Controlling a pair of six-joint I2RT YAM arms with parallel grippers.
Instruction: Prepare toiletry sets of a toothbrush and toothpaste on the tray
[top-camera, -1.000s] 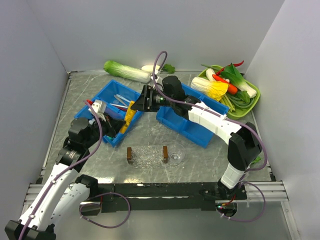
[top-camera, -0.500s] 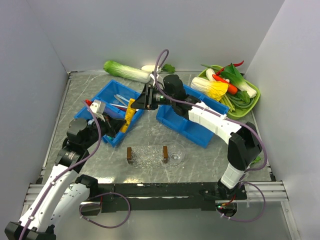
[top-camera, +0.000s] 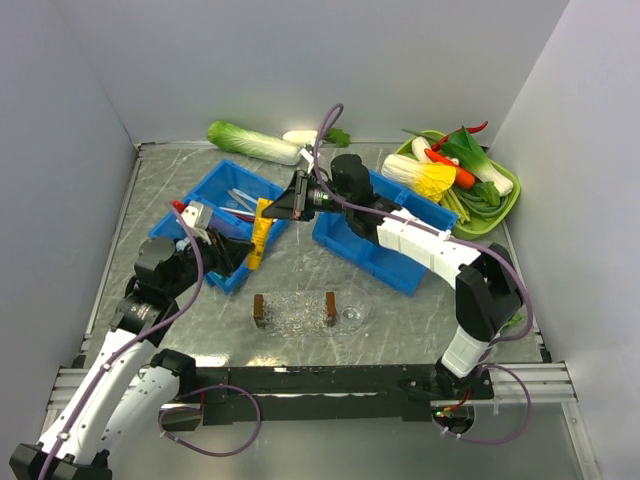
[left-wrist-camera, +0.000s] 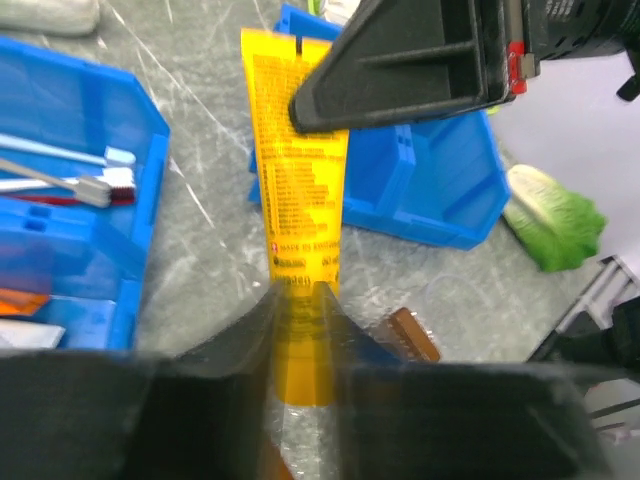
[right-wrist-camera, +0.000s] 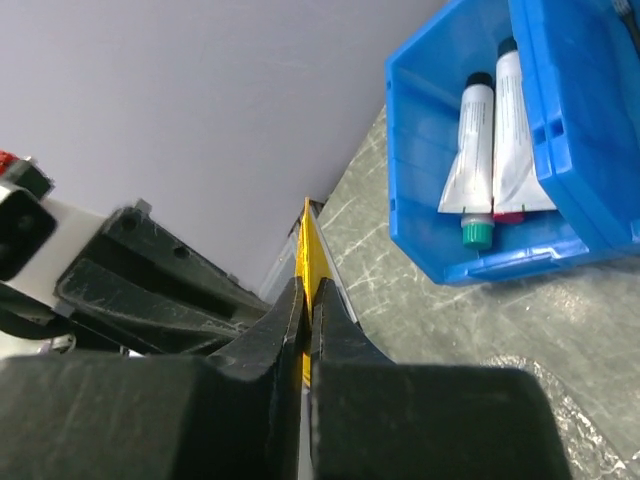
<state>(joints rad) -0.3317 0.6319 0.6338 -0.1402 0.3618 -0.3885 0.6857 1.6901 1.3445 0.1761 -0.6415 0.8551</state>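
Pinching yellow toothpaste tube (top-camera: 259, 230) with right hand (top-camera: 270, 208) at far end, left hand (top-camera: 241, 262) letting go of near end. Long axis far-to-near, held between blue bins (top-camera: 215, 200); tray (top-camera: 295, 316) toward near edge, nearer left hand.

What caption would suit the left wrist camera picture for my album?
Left pincer opens as right pincer clamps one yellow toothpaste tube; toothbrushes lie in the blue bin alongside.

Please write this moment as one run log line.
phase: likely handover | left end effector: letting go of tube | right end effector: shut on tube | tray: no tube yet
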